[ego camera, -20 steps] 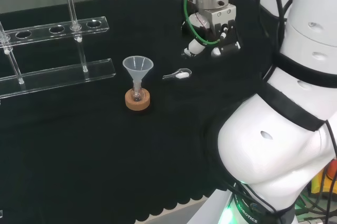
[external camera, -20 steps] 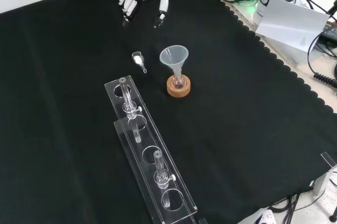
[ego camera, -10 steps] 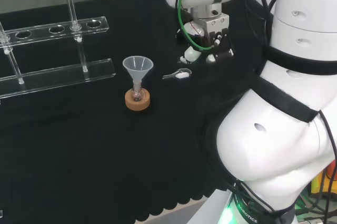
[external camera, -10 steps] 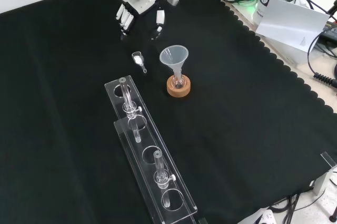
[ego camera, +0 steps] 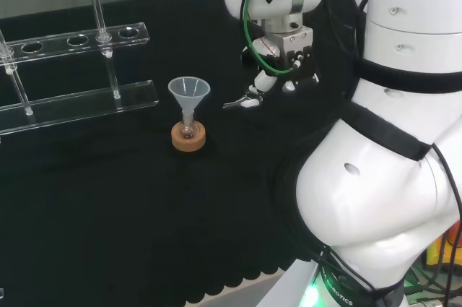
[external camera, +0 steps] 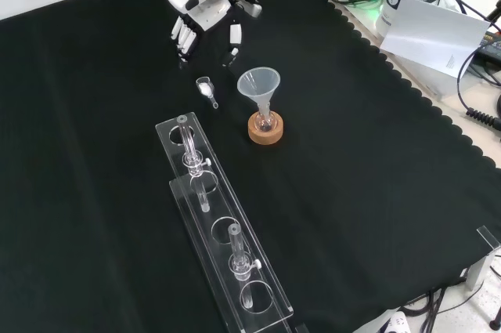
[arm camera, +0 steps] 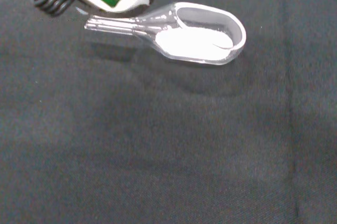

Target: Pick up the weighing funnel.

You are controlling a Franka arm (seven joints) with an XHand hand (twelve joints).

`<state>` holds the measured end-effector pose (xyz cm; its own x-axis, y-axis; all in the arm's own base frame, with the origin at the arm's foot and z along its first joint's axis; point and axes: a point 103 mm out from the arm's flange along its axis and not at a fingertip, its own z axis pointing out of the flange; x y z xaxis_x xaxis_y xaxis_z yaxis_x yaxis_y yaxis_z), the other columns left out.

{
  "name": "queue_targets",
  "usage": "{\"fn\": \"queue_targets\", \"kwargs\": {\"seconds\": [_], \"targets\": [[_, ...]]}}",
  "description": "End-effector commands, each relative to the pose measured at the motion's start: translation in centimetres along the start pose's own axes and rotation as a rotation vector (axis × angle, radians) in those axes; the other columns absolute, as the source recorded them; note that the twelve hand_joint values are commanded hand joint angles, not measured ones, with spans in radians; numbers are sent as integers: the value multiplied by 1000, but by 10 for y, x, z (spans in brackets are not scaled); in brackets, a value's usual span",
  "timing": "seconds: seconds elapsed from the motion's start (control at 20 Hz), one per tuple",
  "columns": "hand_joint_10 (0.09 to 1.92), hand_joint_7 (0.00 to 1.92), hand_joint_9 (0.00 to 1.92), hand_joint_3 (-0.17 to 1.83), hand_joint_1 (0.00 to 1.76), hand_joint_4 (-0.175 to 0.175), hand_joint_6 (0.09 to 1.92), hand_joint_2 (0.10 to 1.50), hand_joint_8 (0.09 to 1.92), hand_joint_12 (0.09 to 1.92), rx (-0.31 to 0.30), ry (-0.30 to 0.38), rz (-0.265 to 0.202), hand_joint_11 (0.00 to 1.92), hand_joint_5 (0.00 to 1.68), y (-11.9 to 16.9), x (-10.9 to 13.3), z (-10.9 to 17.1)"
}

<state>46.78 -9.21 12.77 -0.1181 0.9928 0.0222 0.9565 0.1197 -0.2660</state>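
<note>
The weighing funnel point(external camera: 207, 88) is lying flat on the black cloth point(external camera: 368, 161), apart from the hand point(external camera: 205, 5), which is hanging over it with its fingers point(external camera: 181, 35) straight and spread away from the thumb, holding nothing. In the front view the small piece is sitting just below the fingertips, about midway between the grouped fingers and the thumb, with bare cloth showing between them. In the head view the hand point(ego camera: 287, 41) is reaching down beside the weighing funnel point(ego camera: 245, 102), one fingertip very near the scoop end; whether it is touching cannot be told there. The wrist view is showing the weighing funnel point(arm camera: 196, 37) close up: a clear, glossy scoop with a rounded oval bowl narrowing into a short tube-like stem, a smooth white mass resting in the bowl, the cloth under it matte and finely woven. The funnel point(external camera: 259, 82), a translucent cone, is standing mouth up just to the right of the weighing funnel in the front view, its stem in a small flask on a round cork ring point(external camera: 265, 130). A clear plastic test-tube rack point(external camera: 223, 239), long and flat with round holes, is lying nearer the front camera, with thin glass tubes upright in it.
</note>
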Motion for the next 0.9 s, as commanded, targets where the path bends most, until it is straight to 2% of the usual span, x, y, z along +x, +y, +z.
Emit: {"fn": "queue_targets", "kwargs": {"seconds": [0.05, 0.45, 0.9], "targets": [[501, 555, 810, 599, 929, -65, 485, 624, 729, 1216, 8, 13, -4, 566, 458, 8, -3, 13], [492, 559, 808, 606, 923, -65, 512, 624, 728, 1210, 45, -10, -5, 574, 455, 13, -6, 25], [488, 555, 800, 610, 912, -64, 531, 626, 728, 1207, 67, 15, 3, 576, 455, 12, -8, 43]]}}
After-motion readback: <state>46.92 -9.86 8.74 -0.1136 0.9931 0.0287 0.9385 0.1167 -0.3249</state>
